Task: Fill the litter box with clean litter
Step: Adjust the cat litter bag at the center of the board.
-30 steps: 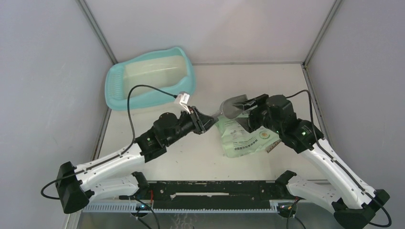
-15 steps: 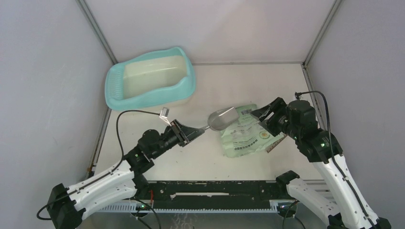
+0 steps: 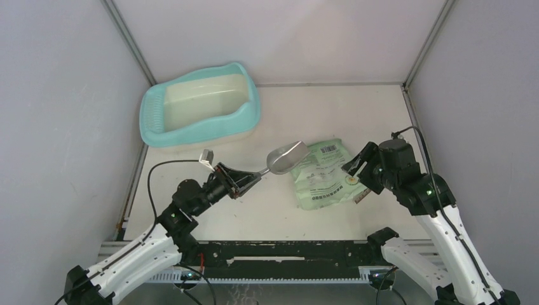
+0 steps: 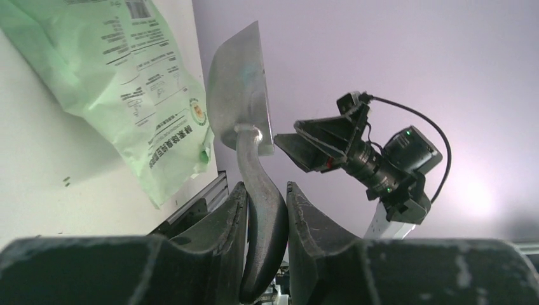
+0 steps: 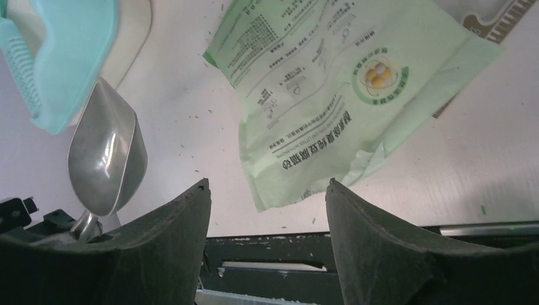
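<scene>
The litter box (image 3: 202,131) is seen on the bench (image 3: 381,121), well beyond and to the left of the left gripper (image 3: 245,180). That gripper's jaws are clenched on the handle of a grey metal scoop (image 3: 287,157), with the arm stretched well above the table and pointing right. Past the scoop's bowl a flat green bag (image 3: 324,181) is laid; a barcode and a round yellow emblem can be made out, but the print is too small to be read. Over its right edge the right gripper (image 3: 357,166) is angled downward, jaws released.

Lab test cell — bare grey wall panels (image 3: 286,32), metal corner posts (image 3: 129,39), plain white table (image 3: 267,210).
</scene>
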`<state>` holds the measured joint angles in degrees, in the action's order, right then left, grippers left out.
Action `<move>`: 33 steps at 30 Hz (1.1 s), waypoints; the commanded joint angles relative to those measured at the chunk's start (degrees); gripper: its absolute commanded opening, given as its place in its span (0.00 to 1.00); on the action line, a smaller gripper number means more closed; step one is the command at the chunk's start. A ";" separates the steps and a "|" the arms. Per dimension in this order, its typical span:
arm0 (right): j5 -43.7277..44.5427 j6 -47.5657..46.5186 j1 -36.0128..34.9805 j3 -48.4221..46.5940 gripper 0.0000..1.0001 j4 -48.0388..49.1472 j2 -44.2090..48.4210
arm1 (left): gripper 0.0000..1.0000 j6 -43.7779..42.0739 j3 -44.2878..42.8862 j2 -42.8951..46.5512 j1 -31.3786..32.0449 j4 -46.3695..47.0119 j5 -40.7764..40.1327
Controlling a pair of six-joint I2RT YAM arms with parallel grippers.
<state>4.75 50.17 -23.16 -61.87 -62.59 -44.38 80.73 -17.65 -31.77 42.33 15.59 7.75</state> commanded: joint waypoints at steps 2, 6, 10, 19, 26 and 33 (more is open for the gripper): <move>-0.66 1.63 -0.56 -1.05 0.74 -6.50 1.41 | 0.17 2.04 1.21 1.27 -3.01 1.36 4.27; 0.14 4.60 -3.23 0.35 0.81 -8.64 3.04 | 0.17 1.09 0.95 1.42 -4.40 0.00 5.11; -0.25 6.63 -5.28 4.96 0.86 -7.00 3.83 | 0.17 0.71 0.57 1.01 -4.80 -0.03 5.55; 3.12 9.30 -11.83 11.85 0.87 -3.22 -0.95 | 0.17 -1.28 -0.35 3.17 -5.67 -3.88 5.51; 5.61 11.52 -11.86 19.17 0.65 4.66 -4.21 | 0.17 -2.24 -0.37 4.18 -6.21 -5.56 5.54; 3.49 12.60 -11.04 20.03 0.00 15.62 -10.29 | 0.17 -4.82 -2.21 5.18 -7.35 -9.92 5.73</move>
<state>8.49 61.45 -34.30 -41.39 -57.95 -51.70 78.78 -16.62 -28.01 36.27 5.30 12.27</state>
